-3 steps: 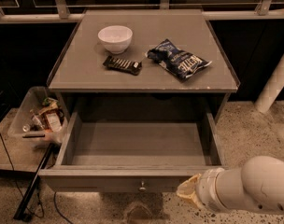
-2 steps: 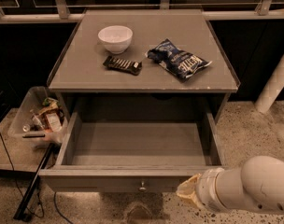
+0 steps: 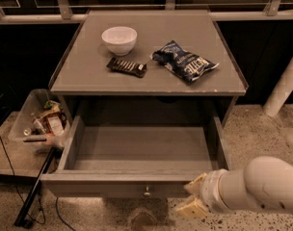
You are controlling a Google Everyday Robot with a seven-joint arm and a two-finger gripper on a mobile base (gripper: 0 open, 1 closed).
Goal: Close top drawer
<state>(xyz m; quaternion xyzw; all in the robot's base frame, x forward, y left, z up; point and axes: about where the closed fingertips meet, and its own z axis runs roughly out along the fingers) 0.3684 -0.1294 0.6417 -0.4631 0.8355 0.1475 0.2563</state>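
The top drawer [image 3: 141, 148] of the grey cabinet is pulled wide open toward me, and its plain grey box is empty. Its flat front [image 3: 113, 186] runs along the bottom of the view, with one small round metal knob [image 3: 147, 193]. My white arm comes in from the lower right. My gripper [image 3: 192, 198] is at the end of that arm, just in front of the drawer front's right part and to the right of the knob. The lower drawers are hidden below the open one.
On the cabinet top [image 3: 88, 76] stand a white bowl [image 3: 119, 39], a dark snack bar [image 3: 126, 67] and a blue chip bag [image 3: 184, 60]. A clear bin [image 3: 40, 121] of rubbish sits on the floor to the left. A white post [image 3: 284, 85] stands at the right.
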